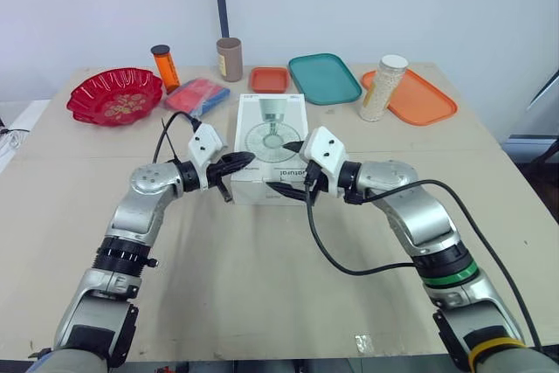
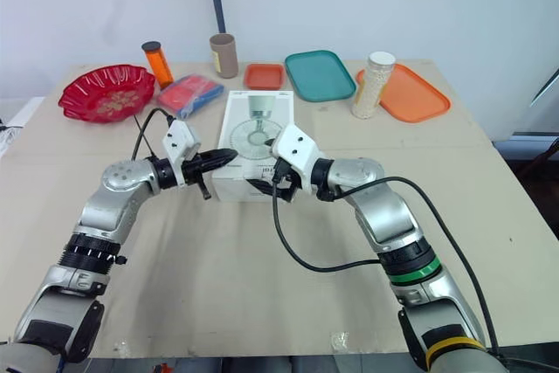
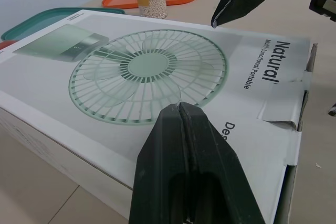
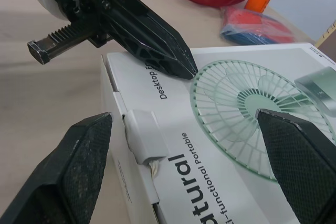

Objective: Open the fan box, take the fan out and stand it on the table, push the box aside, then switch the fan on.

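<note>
The white fan box [image 1: 272,133] lies flat at the table's centre, lid closed, with a fan drawing on top. A taped tab [image 4: 143,139] at its near end is partly lifted. My left gripper [image 1: 251,158] is shut with nothing in it, its tip resting on the near left part of the box top [image 3: 152,72]. My right gripper [image 1: 279,166] is open at the box's near end, one finger above the top face and the other in front of the end face. In the right wrist view the left gripper [image 4: 190,71] touches the printed lid.
Along the far edge stand a red bowl [image 1: 115,95], an orange bottle [image 1: 165,67], a brown tube [image 1: 230,59], a small orange tray [image 1: 269,79], a teal tray [image 1: 324,78], a jar of white beads [image 1: 383,87] and an orange tray [image 1: 428,100]. A blue-red packet [image 1: 198,94] lies beside the box's far left.
</note>
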